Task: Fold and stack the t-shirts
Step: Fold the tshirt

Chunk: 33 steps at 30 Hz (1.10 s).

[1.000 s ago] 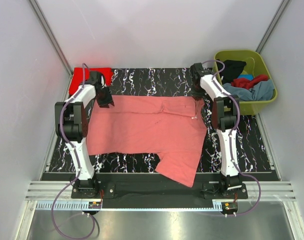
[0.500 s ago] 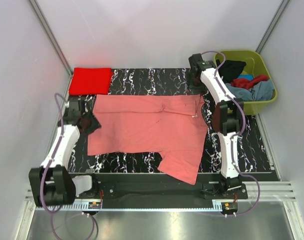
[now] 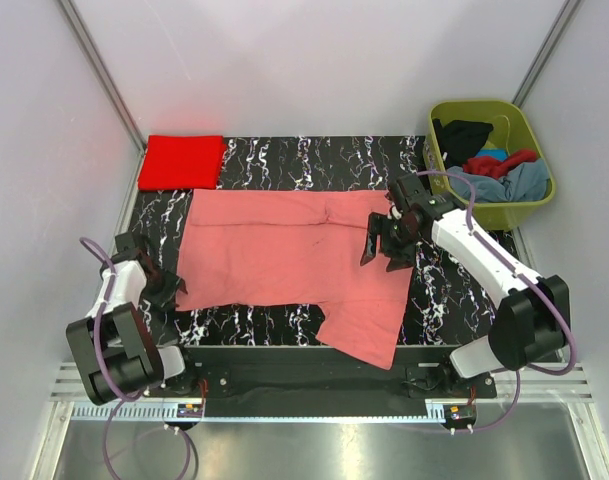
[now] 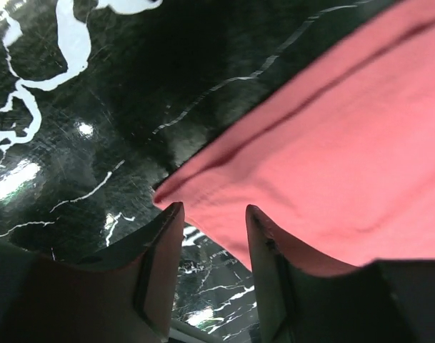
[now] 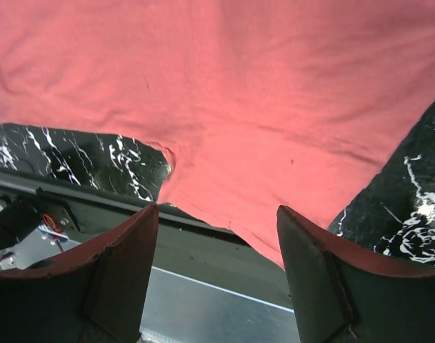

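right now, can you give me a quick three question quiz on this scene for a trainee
1. True or false: the right tool hangs open over the spread salmon pink t-shirt.
2. Where does the folded bright red t-shirt lie? A) far left corner of the table B) far right corner C) near edge
3. Name the container holding the loose clothes.
Key: 1 true; 2 A; 3 the olive-green tub.
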Tool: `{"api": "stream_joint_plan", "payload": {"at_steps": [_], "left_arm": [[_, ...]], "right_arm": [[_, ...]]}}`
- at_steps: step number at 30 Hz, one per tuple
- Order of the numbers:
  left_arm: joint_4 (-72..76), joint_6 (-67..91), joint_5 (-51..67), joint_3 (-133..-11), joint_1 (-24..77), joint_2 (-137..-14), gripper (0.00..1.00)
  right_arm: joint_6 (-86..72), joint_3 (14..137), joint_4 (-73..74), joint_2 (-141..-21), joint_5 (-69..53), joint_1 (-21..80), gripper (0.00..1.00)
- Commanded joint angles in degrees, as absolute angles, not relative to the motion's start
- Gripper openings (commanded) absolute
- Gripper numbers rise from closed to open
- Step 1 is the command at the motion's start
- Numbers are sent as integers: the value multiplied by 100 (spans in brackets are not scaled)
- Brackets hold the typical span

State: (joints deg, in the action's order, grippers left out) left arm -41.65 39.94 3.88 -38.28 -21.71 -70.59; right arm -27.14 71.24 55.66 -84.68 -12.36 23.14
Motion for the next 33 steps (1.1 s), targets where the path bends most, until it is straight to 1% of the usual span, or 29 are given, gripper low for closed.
{"api": "stream_joint_plan", "payload": {"at_steps": [1, 7, 8, 12, 13, 16, 17, 21, 25, 27, 31, 32, 33], "left_arm": [[-3964, 4043, 528, -3815, -2303, -7189, 43], [-4140, 4122, 18, -3639, -2347, -6996, 33], [-4140, 4131, 26, -3639, -2347, -7048, 29], [-4306, 4166, -202, -3770, -2382, -7180, 27], [-4333, 4157, -246, -3788, -2364, -7181, 28], [-4429, 4218, -299, -3779, -2373, -7119, 36], [-4430, 4236, -264, -3771, -2373, -7102, 36], [-4377, 4359, -220, -3656, -2373, -7154, 44], [-4245, 4342, -141, -3630, -2373, -7505, 44], [-4123, 4342, -79, -3578, -2373, -7637, 42], [-3990, 4281, -26, -3533, -2373, -7734, 33], [-3982, 4254, -26, -3533, -2373, -7726, 27], [-3973, 4202, -26, -3533, -2382, -7691, 24]], "right_arm": [[-2848, 6803, 5037, -8297, -1731, 2320, 74], [-2655, 6645, 4852, -8437, -2250, 2320, 74], [-2611, 6645, 4852, -8429, -2241, 2312, 74], [-2426, 6574, 4860, -8481, -2215, 2312, 74], [-2408, 6574, 4860, -8516, -2258, 2312, 75], [-2399, 6522, 4895, -8517, -2399, 2312, 75], [-2417, 6513, 4896, -8508, -2399, 2320, 75], [-2426, 6460, 4904, -8499, -2364, 2312, 75], [-2522, 6399, 4948, -8438, -2426, 2312, 75], [-2732, 6285, 4966, -8394, -2347, 2303, 75], [-3190, 5995, 5193, -8297, -1882, 2119, 75], [-3338, 5925, 5255, -8279, -1811, 2022, 75], [-3409, 5767, 5369, -8175, -1802, 1760, 75]]}}
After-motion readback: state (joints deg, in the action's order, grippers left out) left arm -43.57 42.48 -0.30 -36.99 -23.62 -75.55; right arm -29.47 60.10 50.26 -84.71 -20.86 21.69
